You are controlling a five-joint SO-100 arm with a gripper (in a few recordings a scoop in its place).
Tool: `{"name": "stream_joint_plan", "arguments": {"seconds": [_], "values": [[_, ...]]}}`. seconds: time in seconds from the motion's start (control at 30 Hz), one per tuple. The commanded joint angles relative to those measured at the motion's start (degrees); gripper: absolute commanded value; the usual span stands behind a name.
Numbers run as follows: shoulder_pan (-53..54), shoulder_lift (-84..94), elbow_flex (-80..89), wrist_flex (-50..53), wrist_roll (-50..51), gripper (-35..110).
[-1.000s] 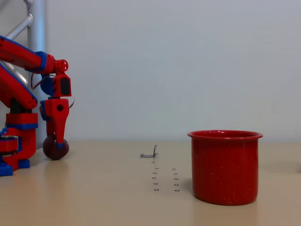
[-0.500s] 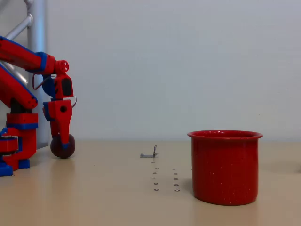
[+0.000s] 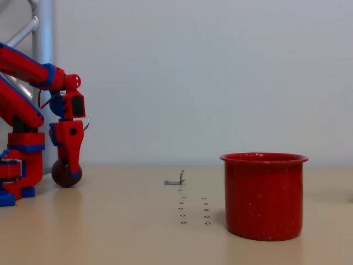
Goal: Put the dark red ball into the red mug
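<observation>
The dark red ball [image 3: 59, 176] rests low on the table at the far left, next to the arm's base. My red-and-blue gripper [image 3: 68, 170] points straight down over it, one finger crossing the ball's front, and the jaws are still open, closing around the ball. The red mug [image 3: 263, 196] stands upright on the table at the right, well away from the gripper, its opening facing up.
A small grey metal bracket [image 3: 175, 180] lies on the table between ball and mug. Two rows of tiny ring marks [image 3: 193, 210] run toward the front. A metal pole [image 3: 43, 33] rises behind the arm at the left.
The gripper moved slightly right and a little down; the ball swung slightly right, then came back left to about where it began. The mug has not moved.
</observation>
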Motion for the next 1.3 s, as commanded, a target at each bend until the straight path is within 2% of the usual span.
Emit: {"name": "stream_joint_plan", "arguments": {"seconds": [0.0,0.53,0.9,1.27], "values": [[0.62,1.93,-0.53,-1.32,-1.32,33],[0.88,0.53,-2.46,-3.87,-2.72,31],[1.58,0.35,-2.64,-4.22,-3.96,24],[6.94,-3.87,-8.53,-6.68,-6.33,22]]}}
